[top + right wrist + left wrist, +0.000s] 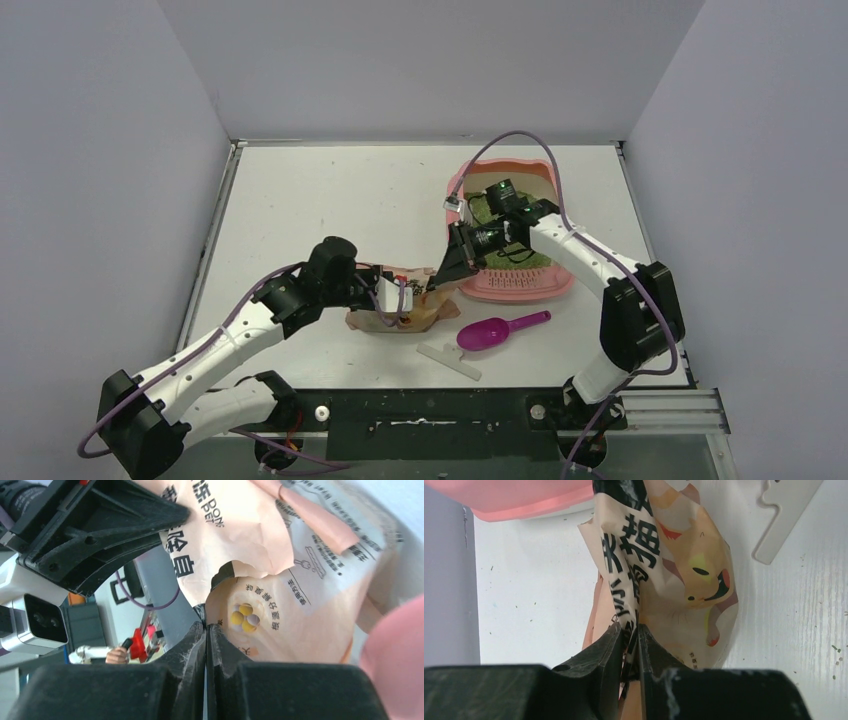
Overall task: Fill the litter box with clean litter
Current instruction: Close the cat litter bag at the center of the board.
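Your left end effector (628,632) is clamped on a fold of the crumpled peach paper litter bag (684,580). Your right end effector (206,627) has its jaws pressed together on what looks like a thin torn edge at the bag's mouth. That pinch is slight, so treat it as fragile. The bag rests on the white tabletop (330,200) just beside the near rim of the pink rectangular plastic litter box (520,288). The box sits at the right rear and already holds a patchy bed of fine green granular litter (484,207). To lift and pour well, raise both arms together so the paper does not tear between them. Carry the mouth over the rim before you tilt, then let the left side rise higher so the granules run toward the opening. Pour slowly and spread the flow along the tray. Mind the magenta plastic scoop (490,333) and the flat white plastic clip (450,361) lying near the bag on its near side; do not drag the bag across them.
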`<action>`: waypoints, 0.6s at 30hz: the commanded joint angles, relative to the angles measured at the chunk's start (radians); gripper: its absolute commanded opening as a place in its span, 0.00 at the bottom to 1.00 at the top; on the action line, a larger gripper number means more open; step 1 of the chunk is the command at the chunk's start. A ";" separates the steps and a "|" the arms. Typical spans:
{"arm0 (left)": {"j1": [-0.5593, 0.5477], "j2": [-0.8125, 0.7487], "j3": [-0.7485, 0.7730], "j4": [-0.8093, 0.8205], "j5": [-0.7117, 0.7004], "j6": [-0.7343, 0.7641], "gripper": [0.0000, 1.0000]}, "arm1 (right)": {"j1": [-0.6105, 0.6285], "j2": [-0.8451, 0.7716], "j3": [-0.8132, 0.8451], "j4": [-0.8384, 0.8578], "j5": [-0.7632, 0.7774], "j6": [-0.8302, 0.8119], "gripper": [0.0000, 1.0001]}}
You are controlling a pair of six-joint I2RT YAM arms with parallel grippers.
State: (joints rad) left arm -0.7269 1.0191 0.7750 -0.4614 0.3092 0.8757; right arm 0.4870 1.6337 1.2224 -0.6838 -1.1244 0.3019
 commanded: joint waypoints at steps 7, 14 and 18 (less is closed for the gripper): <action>0.012 -0.009 0.015 -0.112 -0.027 -0.007 0.00 | -0.082 -0.099 0.026 -0.019 0.133 -0.023 0.10; 0.009 -0.055 -0.046 -0.016 -0.106 -0.032 0.39 | -0.050 -0.100 0.043 -0.063 0.134 -0.087 0.25; 0.007 -0.037 -0.038 -0.030 -0.149 -0.026 0.31 | -0.017 -0.097 0.065 -0.087 0.151 -0.111 0.33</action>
State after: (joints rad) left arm -0.7238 0.9783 0.7292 -0.4675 0.2211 0.8585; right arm 0.4366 1.5818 1.2282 -0.7380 -1.0058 0.2440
